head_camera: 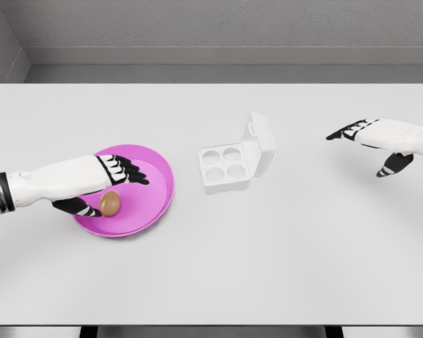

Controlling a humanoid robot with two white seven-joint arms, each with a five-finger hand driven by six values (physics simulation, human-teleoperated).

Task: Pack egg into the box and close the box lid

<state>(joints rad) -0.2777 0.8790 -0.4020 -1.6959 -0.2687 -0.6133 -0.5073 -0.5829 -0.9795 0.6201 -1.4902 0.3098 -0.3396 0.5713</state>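
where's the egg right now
In the head view the egg sits on the pink plate at the table's left, beside the left hand, left of the open egg box.

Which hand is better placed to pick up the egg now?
Left. The left hand is already over the pink plate at the egg; the right hand hangs far beyond the open box.

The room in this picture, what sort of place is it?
Probably a simulated test bench, not a kitchen: a bare white table, plain grey walls, and only a pink plate, an egg and an egg box.

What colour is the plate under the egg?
Bright pink-magenta plate, holding a brown egg; seen in the head view.
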